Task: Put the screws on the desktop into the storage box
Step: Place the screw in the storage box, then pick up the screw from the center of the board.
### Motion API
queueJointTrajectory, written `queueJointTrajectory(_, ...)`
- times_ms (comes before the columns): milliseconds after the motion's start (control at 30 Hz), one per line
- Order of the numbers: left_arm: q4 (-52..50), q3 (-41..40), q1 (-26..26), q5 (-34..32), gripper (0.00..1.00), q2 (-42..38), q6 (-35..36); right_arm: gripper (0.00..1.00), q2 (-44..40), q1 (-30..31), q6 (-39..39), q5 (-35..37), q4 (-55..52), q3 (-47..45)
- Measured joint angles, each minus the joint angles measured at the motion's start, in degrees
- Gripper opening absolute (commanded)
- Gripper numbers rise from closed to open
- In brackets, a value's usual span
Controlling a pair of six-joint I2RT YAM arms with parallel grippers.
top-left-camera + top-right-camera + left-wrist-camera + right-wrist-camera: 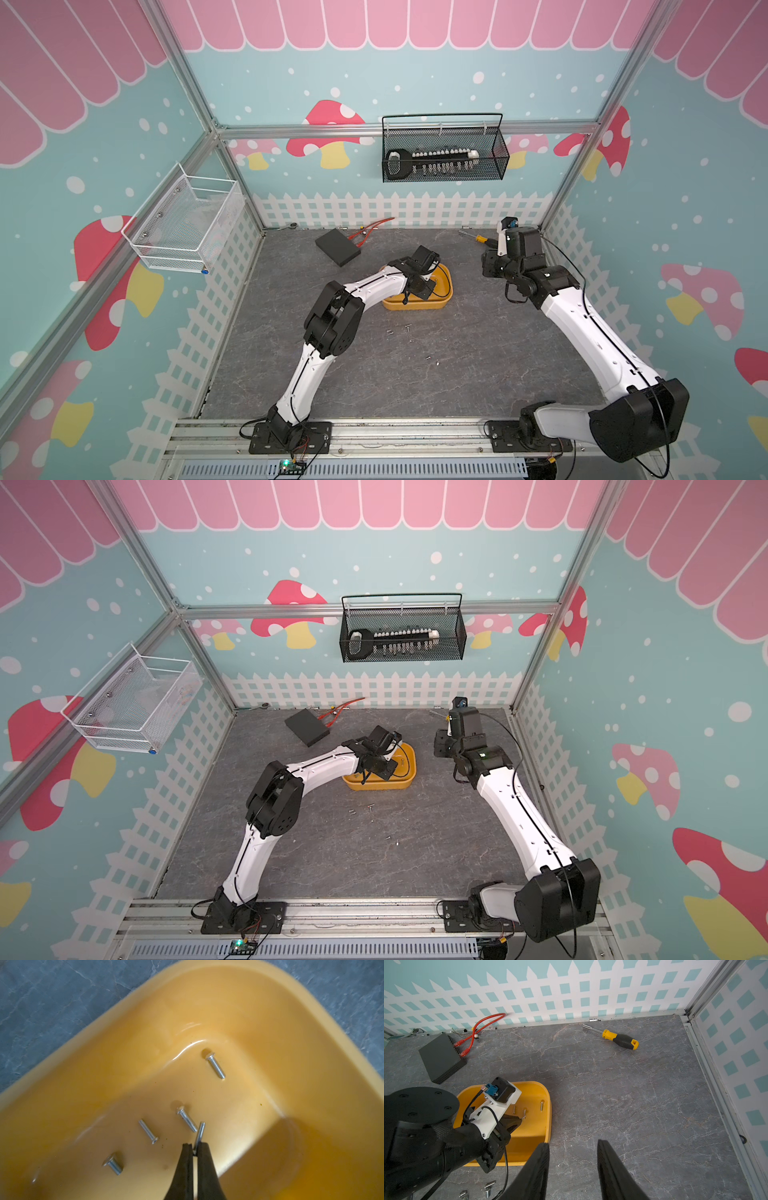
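Left claw (194, 1146) pinching screw (200, 1132) (shaft outward), over storage box (124, 1043)

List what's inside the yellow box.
At least four screws lie on the box floor. The left gripper, shut on a fifth screw, hangs over them and hides the floor beneath it.

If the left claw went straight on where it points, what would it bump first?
Probably the storage box floor; the screw pinched in the left claw would touch first. Depth is unclear.
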Motion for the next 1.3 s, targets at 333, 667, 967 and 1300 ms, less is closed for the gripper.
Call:
queueJointTrajectory(333, -0.8, 1.2, 0.0, 0.0, 0.14, 1.6, 0.0, 0.44, 0.1, 0.0, -0.1, 0.0, 0.0, 0.0)
queueJointTrajectory(667, -1.0, 1.2, 0.0, -0.1, 0.34, 1.3, 0.4, 0.45, 0.8, 0.0, -0.6, -0.1, -0.1, 0.0)
queueJointTrajectory(967, -2.2, -1.7, 0.6, -4.8, 0.45, -14.0, 0.0, 0.46, 0.8, 0.0, -4.5, -4.6, -1.6, 0.1)
queueJointTrajectory(1300, 0.5, -11.8, 7.8, -10.3, 0.48, -40.0, -2.0, 0.47, 0.6, 12.1, -9.8, -12.2, -3.4, -8.2)
